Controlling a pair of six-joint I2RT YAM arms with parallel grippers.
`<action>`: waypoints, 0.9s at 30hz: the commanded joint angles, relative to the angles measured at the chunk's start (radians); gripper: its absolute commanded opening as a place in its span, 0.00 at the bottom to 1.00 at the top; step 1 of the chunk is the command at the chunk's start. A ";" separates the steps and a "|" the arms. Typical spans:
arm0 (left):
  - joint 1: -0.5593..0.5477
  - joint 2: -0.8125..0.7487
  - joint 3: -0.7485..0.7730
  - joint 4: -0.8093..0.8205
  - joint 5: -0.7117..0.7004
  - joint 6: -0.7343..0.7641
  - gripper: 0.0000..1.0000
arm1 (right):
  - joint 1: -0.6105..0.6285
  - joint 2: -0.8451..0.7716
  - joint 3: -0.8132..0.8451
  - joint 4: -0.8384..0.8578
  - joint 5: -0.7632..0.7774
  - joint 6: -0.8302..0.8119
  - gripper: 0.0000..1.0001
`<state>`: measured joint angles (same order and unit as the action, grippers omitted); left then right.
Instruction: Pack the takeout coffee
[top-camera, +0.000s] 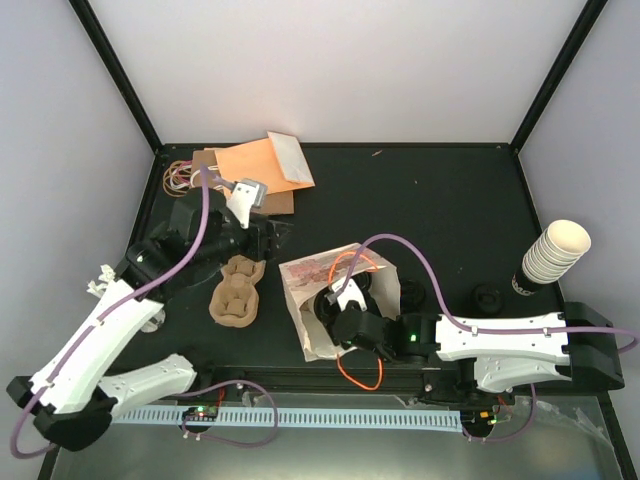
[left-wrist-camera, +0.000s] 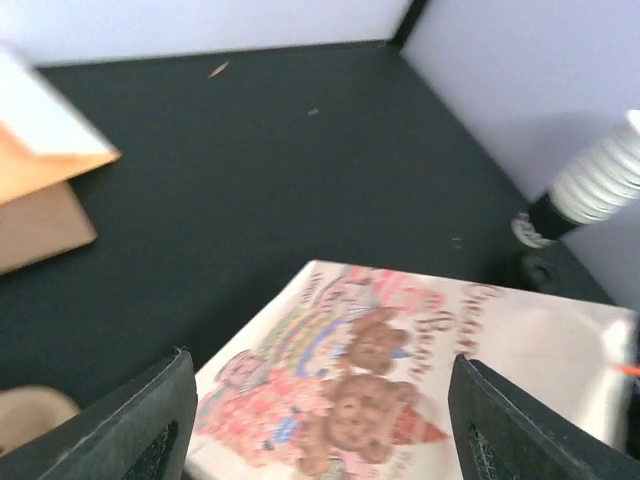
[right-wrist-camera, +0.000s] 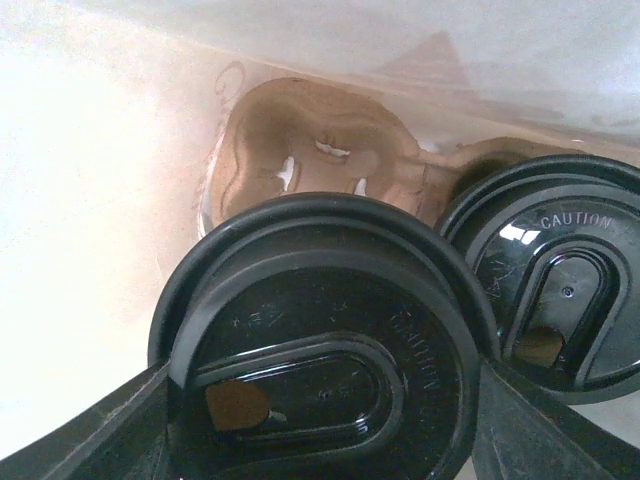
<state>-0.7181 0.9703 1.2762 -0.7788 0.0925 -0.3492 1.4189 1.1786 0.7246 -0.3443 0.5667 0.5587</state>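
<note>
While right jaws flank the takeout coffee (right-wrist-camera: 320, 390) inside the paper bag (top-camera: 312, 273), pinching or not I cannot tell | left jaws spread wide, empty

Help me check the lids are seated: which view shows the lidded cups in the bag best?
Right wrist: it looks straight down on both black lids inside the bag, sip holes visible. The top view gives only a dark glimpse under the right arm; the left wrist shows just the bag's printed outside.
</note>
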 joint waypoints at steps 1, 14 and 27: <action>0.181 0.088 -0.049 -0.087 0.143 -0.012 0.70 | 0.005 -0.012 -0.007 0.055 0.015 -0.039 0.50; 0.347 0.571 0.105 -0.191 0.239 0.124 0.41 | 0.009 -0.011 -0.033 0.157 0.037 -0.130 0.50; 0.295 0.836 0.203 -0.199 0.246 0.157 0.33 | 0.009 0.021 -0.051 0.245 0.035 -0.184 0.50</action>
<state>-0.3893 1.7626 1.4250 -0.9424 0.3294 -0.2180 1.4239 1.1805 0.6769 -0.1795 0.5678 0.4030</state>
